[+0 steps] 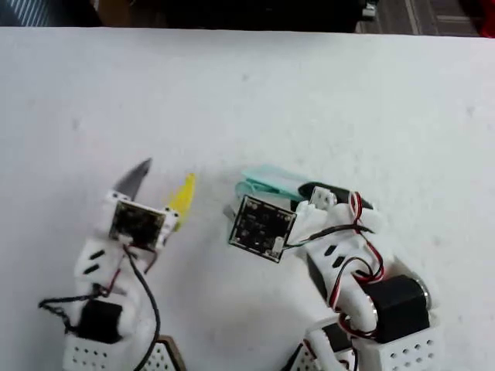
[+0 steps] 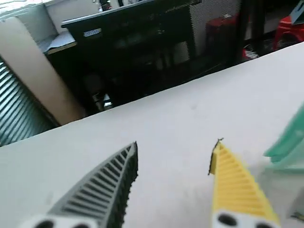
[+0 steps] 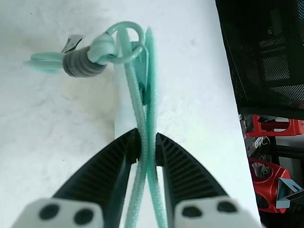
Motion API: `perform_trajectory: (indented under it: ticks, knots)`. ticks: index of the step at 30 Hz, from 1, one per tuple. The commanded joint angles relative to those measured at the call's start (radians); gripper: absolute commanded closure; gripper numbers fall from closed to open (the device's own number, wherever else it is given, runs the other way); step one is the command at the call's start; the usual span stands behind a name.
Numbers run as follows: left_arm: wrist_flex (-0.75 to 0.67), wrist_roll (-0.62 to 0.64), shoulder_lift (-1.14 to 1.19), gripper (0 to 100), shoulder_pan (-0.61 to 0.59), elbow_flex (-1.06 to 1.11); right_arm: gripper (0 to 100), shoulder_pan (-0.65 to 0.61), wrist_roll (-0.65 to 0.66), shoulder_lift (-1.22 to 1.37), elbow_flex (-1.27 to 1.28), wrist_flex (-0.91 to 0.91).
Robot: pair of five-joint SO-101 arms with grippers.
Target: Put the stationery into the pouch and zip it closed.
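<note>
Left pincer [image 1: 165, 174]: open, grey finger [image 2: 107, 187] and yellow finger [image 2: 235, 185] spread well apart, nothing between them. It sits over the bare white table [image 1: 309, 93], left of middle, tips pointing toward the far edge.

Mint-green pouch [image 1: 269, 183]: near the table's middle, just right of the yellow finger and apart from it. The left wrist view catches one green corner of it at the side. The right wrist view shows it edge-on, with its grey ribbed zip pull [image 3: 78, 64] on a green ring at the end away from the pincer. Can't tell whether the pouch rests on the table or is lifted.

Right pincer [image 3: 147, 137]: closed on the pouch's thin green edge, both black fingers pinching it, arm coming in from the near right.
</note>
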Motion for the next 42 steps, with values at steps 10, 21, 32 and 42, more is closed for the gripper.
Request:
perform_trajectory:
  ticks: [10,21,32,42]
  knots:
    - [-0.095,0.068,-0.005,76,0.346,0.041,98.2,-0.061,0.006,0.010,-0.048,-0.008]
    - [0.000,0.068,-0.005,76,0.360,-0.023,98.2,-0.102,0.012,0.007,-0.058,0.015]
    - [0.005,0.074,-0.005,76,0.449,-0.025,98.2,-0.291,0.196,0.008,-0.259,0.303]
    - [0.141,0.075,-0.005,76,0.449,-0.218,98.2,-0.288,0.282,0.018,-0.249,0.288]
